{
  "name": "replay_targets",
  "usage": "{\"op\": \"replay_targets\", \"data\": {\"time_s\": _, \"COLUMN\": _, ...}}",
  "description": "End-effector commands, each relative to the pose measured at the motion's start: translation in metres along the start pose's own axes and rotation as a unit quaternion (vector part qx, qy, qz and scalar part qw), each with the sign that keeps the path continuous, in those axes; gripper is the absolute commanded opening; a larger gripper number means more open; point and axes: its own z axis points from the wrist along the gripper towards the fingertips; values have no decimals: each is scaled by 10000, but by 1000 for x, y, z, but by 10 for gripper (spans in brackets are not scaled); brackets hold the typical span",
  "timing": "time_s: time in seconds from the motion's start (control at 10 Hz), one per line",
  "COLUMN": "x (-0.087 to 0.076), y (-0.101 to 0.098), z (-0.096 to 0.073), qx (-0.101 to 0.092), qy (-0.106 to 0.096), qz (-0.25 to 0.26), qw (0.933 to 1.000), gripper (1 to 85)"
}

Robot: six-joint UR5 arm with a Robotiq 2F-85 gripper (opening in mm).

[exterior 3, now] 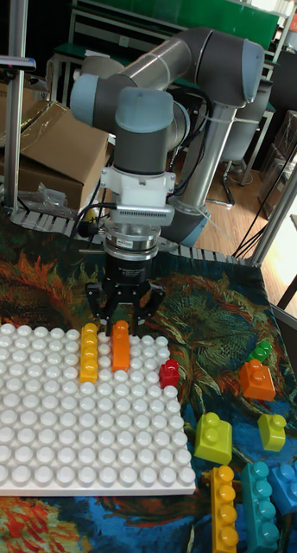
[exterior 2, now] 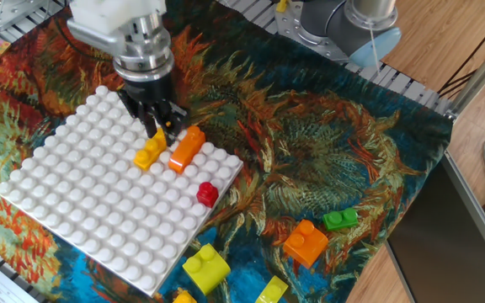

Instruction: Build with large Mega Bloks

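Note:
A big white studded baseplate (exterior 2: 82,202) (exterior 3: 79,432) lies on the patterned cloth. On it a yellow bar (exterior 2: 149,153) (exterior 3: 88,354) and an orange bar (exterior 2: 186,149) (exterior 3: 121,347) stand side by side, with a red one-stud cube (exterior 2: 207,194) (exterior 3: 169,373) near the plate's right edge. My gripper (exterior 2: 160,128) (exterior 3: 123,315) hangs low over the far ends of the two bars. Its fingers are spread, and in the tall fixed view they straddle the orange bar's far end. Nothing is gripped.
Loose blocks lie on the cloth right of the plate: an orange one (exterior 2: 306,242) (exterior 3: 256,378), a green one (exterior 2: 340,220) (exterior 3: 262,351), a yellow-green one (exterior 2: 205,267) (exterior 3: 213,436) and a yellow one (exterior 2: 272,290). The arm's base (exterior 2: 343,21) stands at the back.

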Motion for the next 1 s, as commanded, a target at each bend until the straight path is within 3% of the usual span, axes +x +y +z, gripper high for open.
{"op": "replay_targets", "data": {"time_s": 0.0, "x": -17, "y": 51, "z": 5, "qx": -172, "qy": -167, "qz": 105, "qw": 9997, "gripper": 533}}
{"op": "replay_targets", "data": {"time_s": 0.2, "x": -30, "y": 97, "z": 7, "qx": -36, "qy": -207, "qz": 512, "qw": 9985, "gripper": 533}}
{"op": "replay_targets", "data": {"time_s": 0.4, "x": -24, "y": 99, "z": 8, "qx": -56, "qy": -85, "qz": 169, "qw": 9998, "gripper": 540}}
{"op": "replay_targets", "data": {"time_s": 0.6, "x": -22, "y": 96, "z": 9, "qx": -100, "qy": -71, "qz": -507, "qw": 9986, "gripper": 680}}
{"op": "replay_targets", "data": {"time_s": 0.7, "x": -27, "y": 106, "z": 17, "qx": -93, "qy": -140, "qz": -413, "qw": 9990, "gripper": 737}}
{"op": "replay_targets", "data": {"time_s": 0.9, "x": -46, "y": 160, "z": 26, "qx": -157, "qy": -158, "qz": 33, "qw": 9997, "gripper": 733}}
